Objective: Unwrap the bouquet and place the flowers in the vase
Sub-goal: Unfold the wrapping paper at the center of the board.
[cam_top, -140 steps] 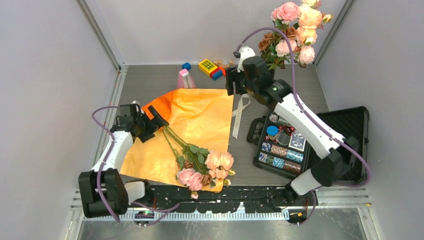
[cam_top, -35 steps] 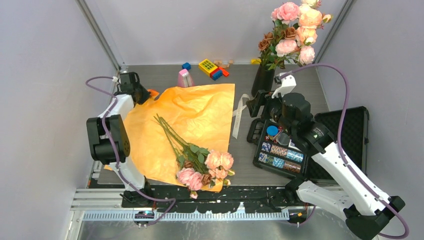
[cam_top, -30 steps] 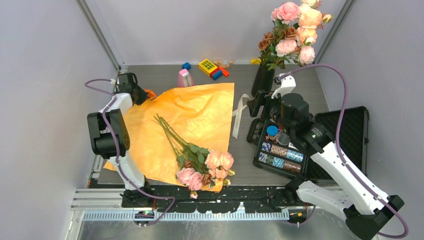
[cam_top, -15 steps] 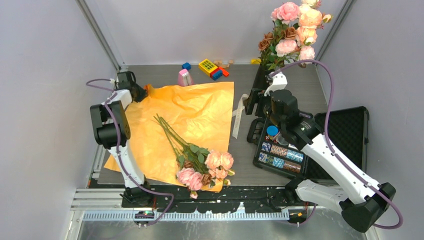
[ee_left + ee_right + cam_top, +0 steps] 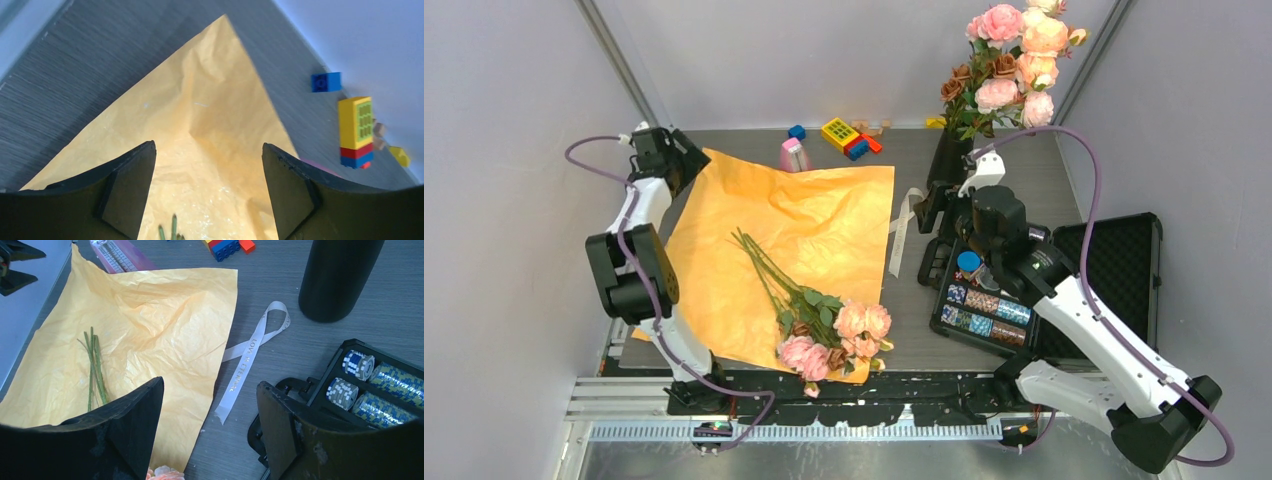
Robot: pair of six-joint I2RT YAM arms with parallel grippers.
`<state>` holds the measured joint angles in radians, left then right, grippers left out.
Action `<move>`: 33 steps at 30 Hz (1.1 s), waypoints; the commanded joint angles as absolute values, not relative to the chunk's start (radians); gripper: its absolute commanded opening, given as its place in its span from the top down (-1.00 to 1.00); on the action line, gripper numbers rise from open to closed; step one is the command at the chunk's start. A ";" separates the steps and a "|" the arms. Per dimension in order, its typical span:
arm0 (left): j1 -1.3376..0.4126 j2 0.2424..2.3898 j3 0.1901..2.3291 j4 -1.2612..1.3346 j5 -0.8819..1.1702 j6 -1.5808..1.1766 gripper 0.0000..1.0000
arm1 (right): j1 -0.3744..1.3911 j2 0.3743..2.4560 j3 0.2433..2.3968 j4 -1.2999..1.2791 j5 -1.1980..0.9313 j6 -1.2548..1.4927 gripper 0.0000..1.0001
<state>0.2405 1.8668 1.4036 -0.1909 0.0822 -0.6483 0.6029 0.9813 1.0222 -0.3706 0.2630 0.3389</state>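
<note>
The bouquet lies unwrapped: its orange paper is spread flat on the table. Pink and peach flowers rest on the paper's near part, their green stems pointing toward the far left. The cream ribbon lies loose right of the paper. The black vase stands at the back right with several roses in it. My left gripper hovers open above the paper's far-left corner, holding nothing. My right gripper is open and empty above the paper's right edge and the ribbon.
A pink metronome stands just behind the paper. Toy bricks and a blue brick lie near the back wall. An open black case of poker chips sits right of the ribbon, under my right arm.
My left gripper has opened and let go of the paper's far-left corner, which now lies flat. It has drawn back toward the far left. The right arm has shifted.
</note>
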 commanded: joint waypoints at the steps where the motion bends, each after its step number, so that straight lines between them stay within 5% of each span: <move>1: 0.232 1.703 1.341 -0.150 0.079 -0.595 -0.61 | 0.602 0.935 1.008 -0.357 0.257 0.375 -0.47; 7: 0.148 1.692 1.269 -0.133 0.141 -0.585 -0.51 | 0.603 0.914 0.989 -0.359 0.232 0.410 -0.46; 20: 0.045 1.955 1.420 -0.136 0.201 -0.652 0.05 | 0.603 0.956 0.972 -0.345 0.189 0.463 -0.46; 33: 0.043 2.090 1.443 -0.127 0.227 -0.654 0.12 | 0.603 1.049 0.968 -0.308 0.148 0.489 -0.43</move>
<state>0.0452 2.0792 1.4078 -0.1524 0.2173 -0.6617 0.6029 1.0336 0.9691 -0.3702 0.1673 0.4686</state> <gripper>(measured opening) 0.443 0.718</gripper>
